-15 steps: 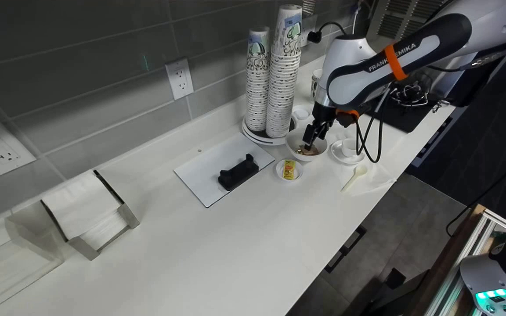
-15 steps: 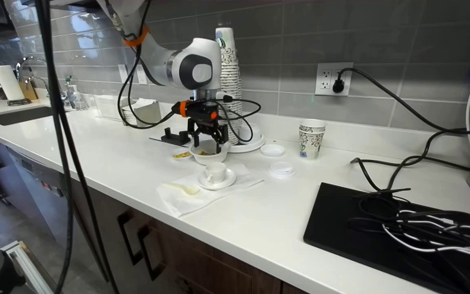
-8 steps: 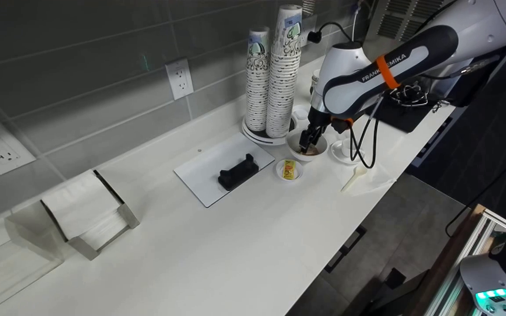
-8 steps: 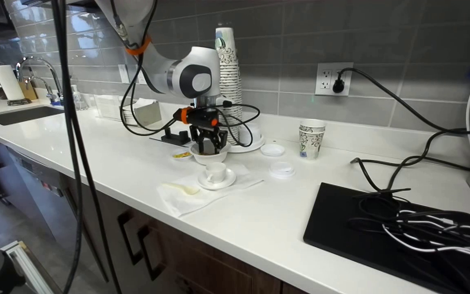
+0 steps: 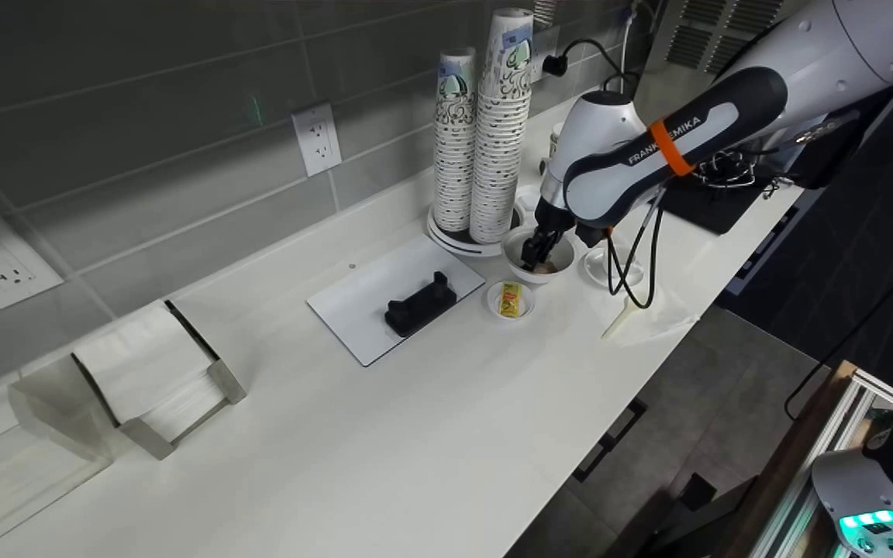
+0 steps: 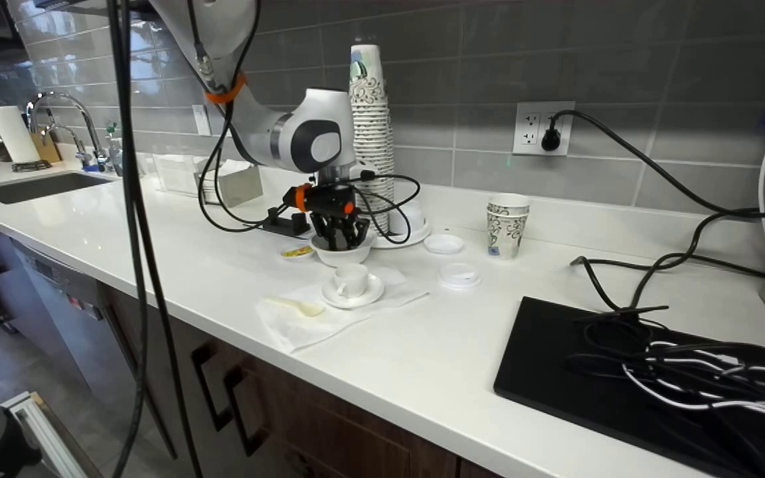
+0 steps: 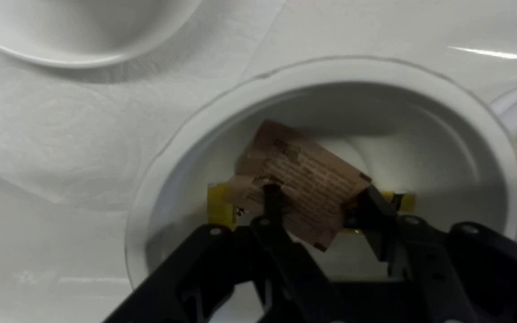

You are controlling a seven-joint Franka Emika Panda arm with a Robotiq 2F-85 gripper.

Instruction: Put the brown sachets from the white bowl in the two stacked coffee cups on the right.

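Observation:
Reddish-brown sachets [image 7: 305, 168] lie in the white bowl [image 7: 424, 152], on top of a yellow packet [image 7: 220, 204]; whether one or two overlap I cannot tell. My gripper [image 7: 320, 194] reaches down inside the bowl, its jaws partly open across the sachets. One finger [image 7: 273, 197] presses on the brown paper, while the opposite finger [image 7: 373, 211] sits at its right edge. In an exterior view the gripper [image 6: 342, 244] hides most of the bowl's inside. The two stacked coffee cups [image 6: 507, 229] stand upright by the wall, well to the right of the bowl.
Tall cup stacks [image 5: 501, 155] rise close behind the bowl. A white cup on a saucer [image 6: 352, 282] and a small dish with a yellow packet [image 5: 510, 301] flank it. Two white lids [image 6: 443, 244] lie between bowl and stacked cups. Cables cover a black board [image 6: 542, 352].
My gripper has gone lower into the bowl and its jaws have come closer together around the sachets. The bowl has shifted very slightly.

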